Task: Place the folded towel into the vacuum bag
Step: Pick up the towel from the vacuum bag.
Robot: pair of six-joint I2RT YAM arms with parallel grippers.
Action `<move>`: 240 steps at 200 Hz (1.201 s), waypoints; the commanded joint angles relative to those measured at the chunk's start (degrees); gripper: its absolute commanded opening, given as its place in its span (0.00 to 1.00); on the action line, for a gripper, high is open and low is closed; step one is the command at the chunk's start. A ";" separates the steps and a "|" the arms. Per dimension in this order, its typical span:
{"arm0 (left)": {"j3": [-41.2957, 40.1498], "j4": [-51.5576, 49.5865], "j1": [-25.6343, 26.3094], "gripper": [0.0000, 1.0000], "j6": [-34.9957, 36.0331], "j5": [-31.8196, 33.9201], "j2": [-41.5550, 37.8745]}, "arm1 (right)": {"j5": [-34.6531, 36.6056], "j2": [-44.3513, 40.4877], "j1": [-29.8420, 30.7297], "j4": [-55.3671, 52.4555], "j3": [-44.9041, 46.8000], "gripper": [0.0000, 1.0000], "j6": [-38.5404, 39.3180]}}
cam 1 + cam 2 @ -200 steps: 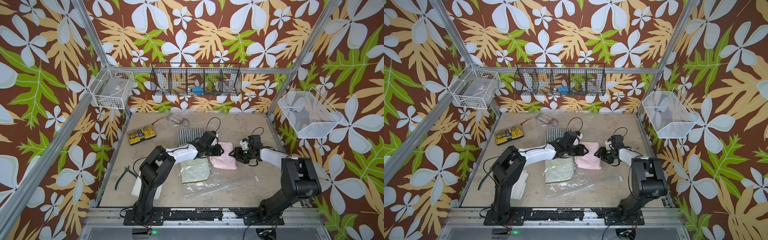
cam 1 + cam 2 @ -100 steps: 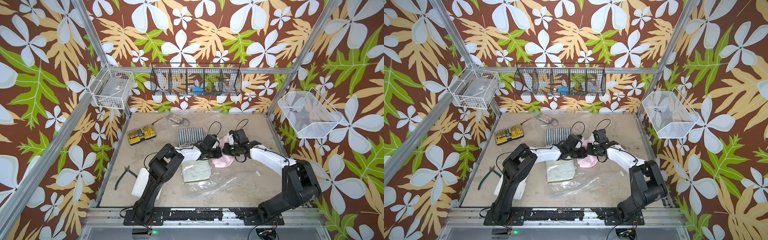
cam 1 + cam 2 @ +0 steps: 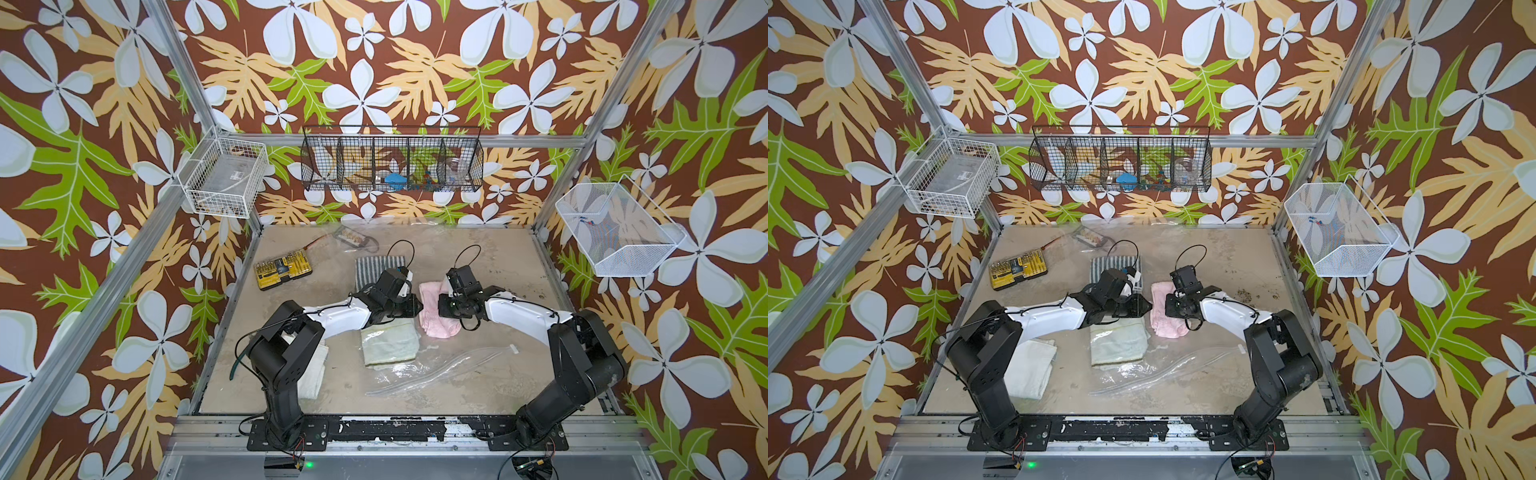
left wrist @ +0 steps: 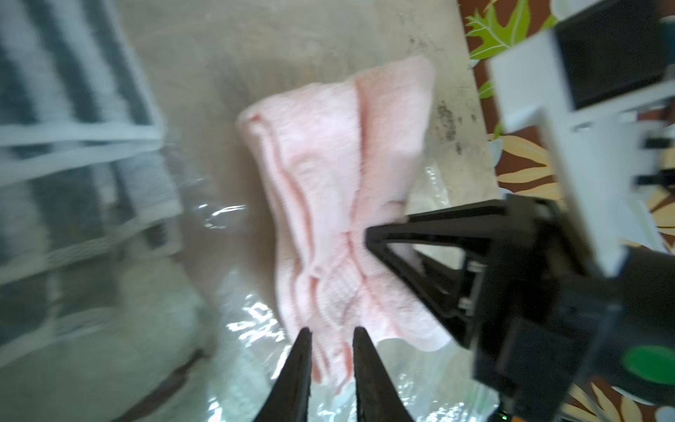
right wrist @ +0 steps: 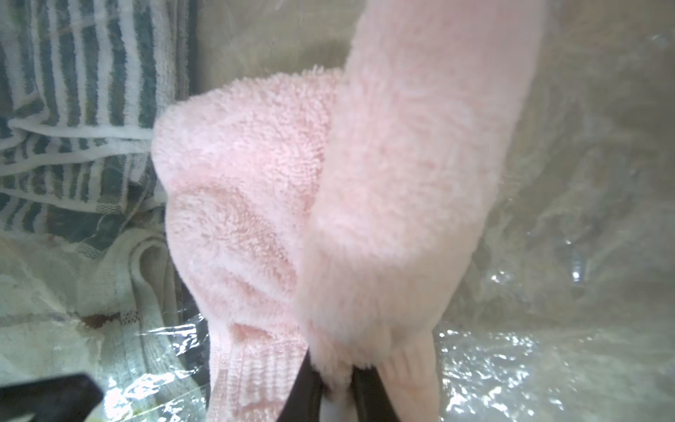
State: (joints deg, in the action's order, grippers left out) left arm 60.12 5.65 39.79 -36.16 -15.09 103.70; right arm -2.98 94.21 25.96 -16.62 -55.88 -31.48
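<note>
**(a)** Table point(image 3: 498, 257): a beige, stained surface. The folded pink towel point(image 3: 432, 322) lies near its middle, and all positions below are reckoned from it.

**(b)** Vacuum bag point(image 3: 419, 372): clear, crinkled plastic spreading from the pink towel's near end toward the robot bases. Its zip strip runs slantwise in front of the towel. Glinting film borders the towel in both wrist views. Whether any part of the towel lies inside the bag cannot be told.

**(c)** Left arm point(image 3: 332, 318) and right arm point(image 3: 519, 313): they reach in from opposite sides and meet at the pink towel.

**(d)** Black wire basket point(image 3: 392, 164): on the back wall, well beyond the towel. White wire baskets point(image 3: 224, 178) point(image 3: 619, 232): one on each side wall, well apart from the towel.

**(e)** White towel point(image 3: 313, 374): well off on the left arm's side, nearer the bases and partly under that arm.
Pale green towel point(image 3: 388, 345): just beside the pink towel on the same side, seen through film.
Striped towel point(image 3: 374, 266): near the pink towel, toward the back wall on that side.

**(f)** Yellow bit case point(image 3: 282, 270): farther out past the striped towel.

**(g)** Left gripper point(image 4: 332, 332): at the pink towel's left-arm edge. Its jaws stand a narrow gap apart with towel hem showing between them. Whether they clamp it cannot be told.
Right gripper point(image 5: 336, 380): at the opposite edge, with its jaws pinched onto a fold of the pink towel.

**(h)** Slider clip point(image 3: 514, 349): small and white, on the zip strip, on the right arm's side and nearer the bases.
</note>
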 commanded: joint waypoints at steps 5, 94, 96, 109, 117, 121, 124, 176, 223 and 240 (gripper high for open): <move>-1.22 -0.21 -0.60 0.23 1.60 -0.49 1.59 | 4.17 1.16 2.81 -2.01 -2.40 0.23 -0.99; -5.92 -0.78 -0.66 0.21 3.02 -1.30 -4.61 | 5.77 10.23 9.30 -2.11 -5.03 0.80 -2.27; -6.01 -0.90 -0.61 0.21 3.00 -1.22 -4.92 | 5.79 10.80 9.40 -2.45 -5.38 0.80 -2.13; -6.41 -1.87 -0.62 0.21 3.28 -0.87 -7.11 | 8.55 14.06 10.51 -4.77 -6.99 0.82 -1.27; -6.71 -2.66 -0.59 0.21 3.71 -0.83 -8.64 | 11.14 15.91 10.85 -6.40 -7.44 0.81 -1.17; -6.89 -3.04 -0.59 0.21 3.88 -0.82 -9.46 | 12.47 16.76 10.86 -7.06 -7.49 0.80 -1.21; -7.19 -3.24 -0.59 0.21 4.13 -0.82 -10.08 | 13.64 17.32 10.87 -7.60 -7.61 0.79 -1.35; -10.93 -4.51 -1.86 0.22 6.06 1.39 -11.69 | 21.83 16.67 9.38 -12.60 -13.65 0.46 1.25; -10.86 -6.57 -1.95 0.31 6.71 5.26 -13.87 | 21.27 6.35 5.61 -17.09 -19.80 0.28 6.29; -9.65 -7.79 1.60 0.44 8.54 4.87 -16.34 | 20.28 1.23 3.98 -18.35 -18.86 0.26 7.61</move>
State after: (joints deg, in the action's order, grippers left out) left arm 49.01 -0.69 38.20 -30.26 -10.57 89.80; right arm 18.28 100.66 31.55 -30.11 -75.11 -26.85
